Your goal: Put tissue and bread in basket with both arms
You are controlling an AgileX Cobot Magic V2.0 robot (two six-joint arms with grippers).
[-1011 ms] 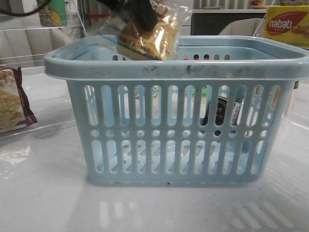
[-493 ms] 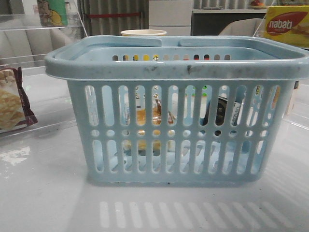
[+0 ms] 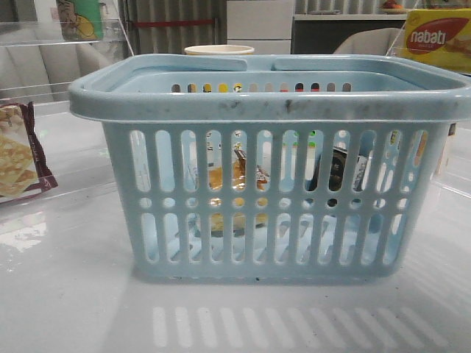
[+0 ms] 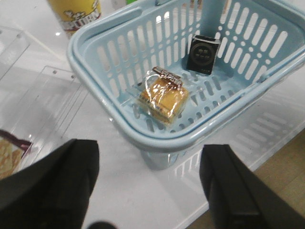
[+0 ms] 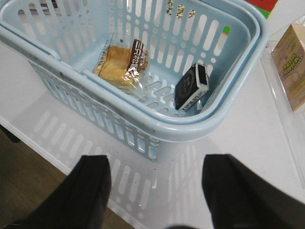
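Dropped bread [image 4: 163, 98] now lies in basket [image 4: 95, 76]; both pincers [image 4: 150, 191] [image 5: 155, 191] gape wide, empty.

The basket [image 3: 272, 107] is light blue, with rows of long slots and round holes and dark scuff marks on its rim. The bread [image 4: 163, 98] is golden brown in a clear shiny wrapper with a dark strip of white print. The tissue [image 5: 191, 87] is black with white marks. The bench [image 3: 66, 294] is shiny white. A box [image 3: 438, 37] is yellow with a red label.
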